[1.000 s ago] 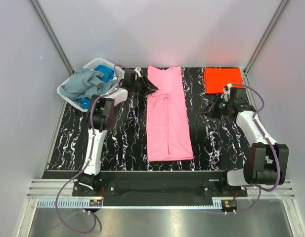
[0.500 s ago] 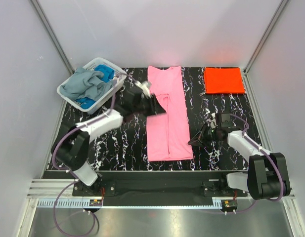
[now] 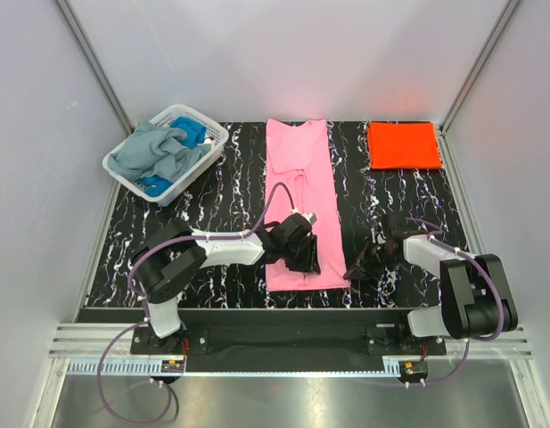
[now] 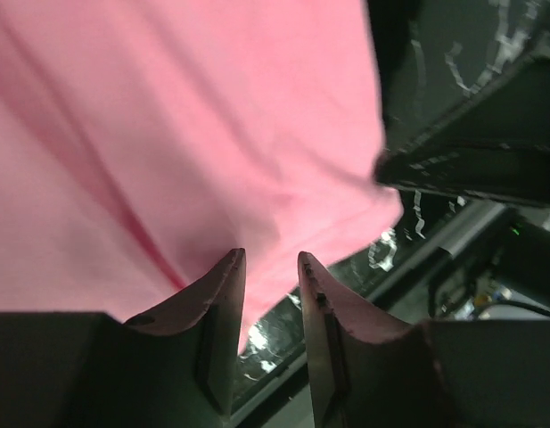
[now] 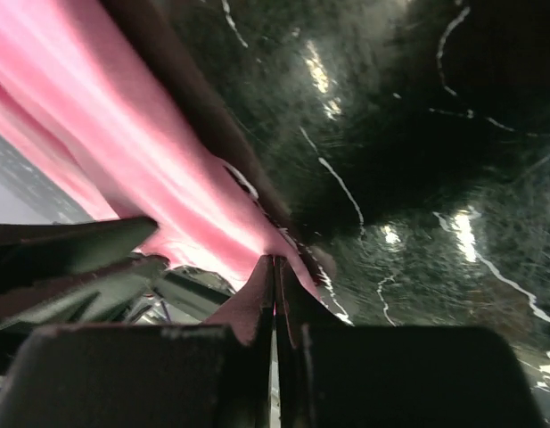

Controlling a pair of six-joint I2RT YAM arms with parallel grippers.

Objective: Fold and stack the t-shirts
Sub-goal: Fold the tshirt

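The pink t-shirt (image 3: 297, 178) lies folded into a long strip down the middle of the table. My left gripper (image 3: 301, 257) hovers over its near end. In the left wrist view its jaws (image 4: 270, 267) stand a little apart, with nothing between them, just above the pink cloth (image 4: 168, 134) and its hem. My right gripper (image 3: 353, 270) is at the shirt's near right corner. Its jaws (image 5: 275, 263) are closed, with the pink edge (image 5: 150, 152) running up to the tips. The orange-red t-shirt (image 3: 403, 144) lies folded at the back right. Grey-blue (image 3: 154, 153) and blue (image 3: 193, 132) shirts fill the basket.
A white lattice basket (image 3: 117, 169) stands at the back left corner. The black marbled table (image 3: 230, 196) is framed by grey walls on three sides. The metal rail with the arm bases (image 3: 283, 334) runs along the near edge.
My left gripper swept from the back near the basket to the pink shirt's near end. My right gripper left the orange shirt and came down to the pink shirt's near right corner.
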